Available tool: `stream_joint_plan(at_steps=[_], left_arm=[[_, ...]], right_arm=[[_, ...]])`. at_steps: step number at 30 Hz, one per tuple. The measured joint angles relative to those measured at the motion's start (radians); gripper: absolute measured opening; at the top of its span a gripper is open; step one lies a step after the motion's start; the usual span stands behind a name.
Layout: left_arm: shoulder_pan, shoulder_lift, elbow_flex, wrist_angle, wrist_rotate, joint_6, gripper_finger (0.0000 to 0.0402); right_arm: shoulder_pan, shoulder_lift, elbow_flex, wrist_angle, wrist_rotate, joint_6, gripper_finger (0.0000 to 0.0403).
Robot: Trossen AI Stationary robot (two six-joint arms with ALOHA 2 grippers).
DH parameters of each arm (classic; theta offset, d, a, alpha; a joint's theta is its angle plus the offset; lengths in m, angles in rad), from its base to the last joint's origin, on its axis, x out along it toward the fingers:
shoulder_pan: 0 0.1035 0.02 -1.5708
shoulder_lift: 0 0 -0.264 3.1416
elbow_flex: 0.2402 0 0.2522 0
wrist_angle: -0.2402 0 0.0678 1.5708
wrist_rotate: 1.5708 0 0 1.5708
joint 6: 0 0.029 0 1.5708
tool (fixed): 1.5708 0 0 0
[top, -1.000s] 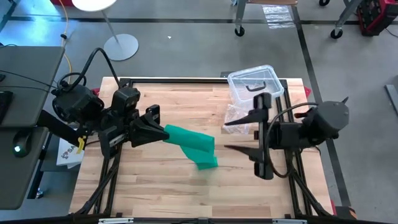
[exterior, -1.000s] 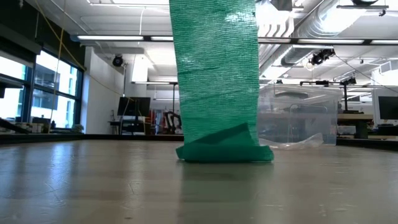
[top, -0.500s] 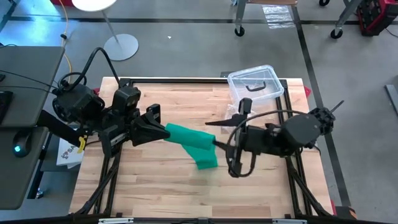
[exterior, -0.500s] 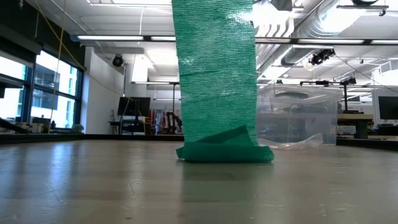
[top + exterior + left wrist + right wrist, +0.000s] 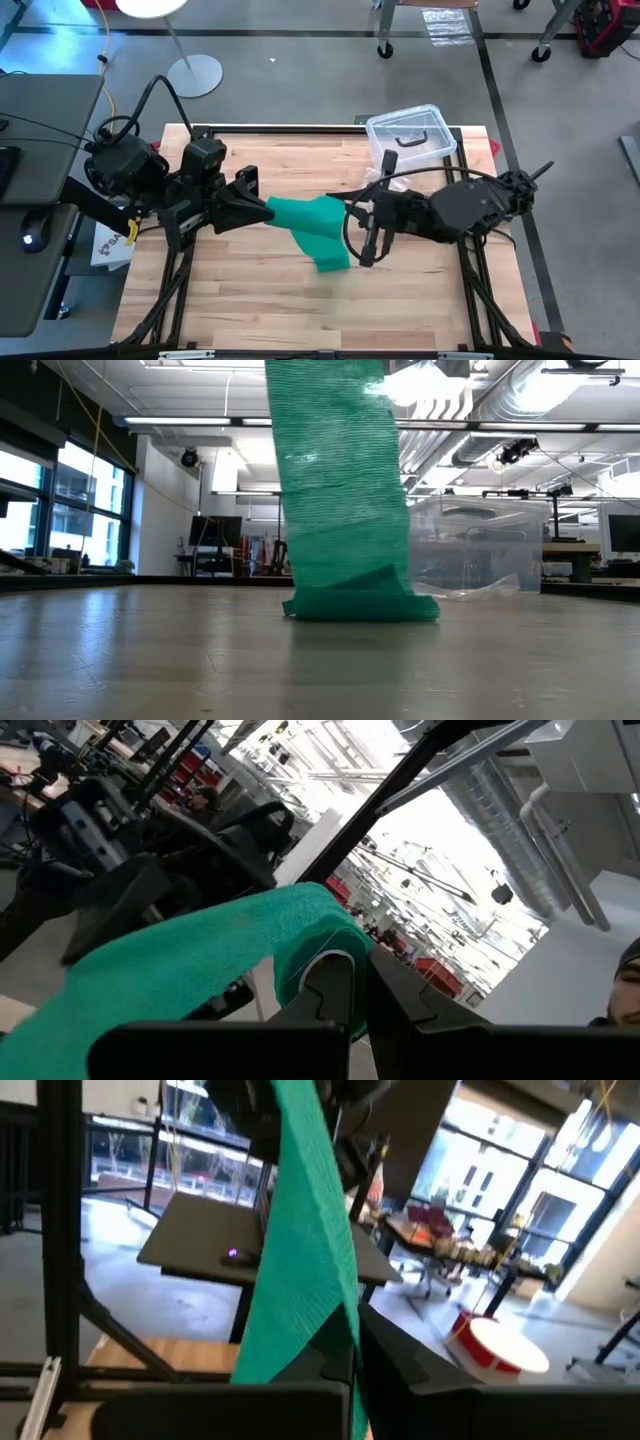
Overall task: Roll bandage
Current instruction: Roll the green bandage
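Observation:
The green bandage (image 5: 312, 228) is held up between both arms. From my left gripper (image 5: 264, 210) it runs toward the table's right to my right gripper (image 5: 346, 216). From there it hangs down as a broad strip (image 5: 340, 480), and its lower end (image 5: 360, 603) lies folded on the wooden table. Both grippers are shut on the bandage and point at each other across the table's middle. In the left wrist view the strip (image 5: 190, 965) stretches away from my fingers. In the right wrist view the strip (image 5: 300, 1250) stands right ahead. My left gripper pinches the bandage's raised end (image 5: 318, 942) between its two fingers. It comes nearly level from the table's left, and the strip leads away from it, lifted clear. My right gripper pinches the hanging strip at its upper part (image 5: 338, 1330), coming level from the table's right. Below the fingers the bandage hangs, with its folded lower end on the table.
A clear plastic box with a black handle (image 5: 410, 135) stands at the table's far right, also seen as the box (image 5: 480, 550) behind the strip. A crinkly clear bag (image 5: 378, 182) lies beside it. Bare wood lies toward the near edge.
My right gripper has gone toward the table's left and a little down, up to the bandage, swung its fingers round to point at it, and shut on the strip. The strip's upper part has shifted and now leans slightly; its folded end on the table has stayed put.

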Motion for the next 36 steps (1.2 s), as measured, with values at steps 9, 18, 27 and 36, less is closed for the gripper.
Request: stream_joint_plan(at_steps=[9,18,27,36], left_arm=[[-0.001,0.000,0.000,0.002,0.006,-0.002,0.0008],[-0.002,0.002,0.000,-0.041,0.024,-0.062,0.0008],[-0.001,0.006,0.000,-0.040,0.038,-0.081,0.0008],[-0.001,0.006,0.000,-0.040,0.045,-0.081,0.0008]], right_arm=[[-0.003,-0.003,0.000,0.082,0.106,-0.155,0.0001],[-0.003,-0.003,0.000,0.408,0.181,-0.665,0.0000],[-0.044,-0.028,0.000,0.473,0.231,-0.802,0.0000],[-0.105,-0.042,0.000,0.119,0.205,-0.442,0.0000]])
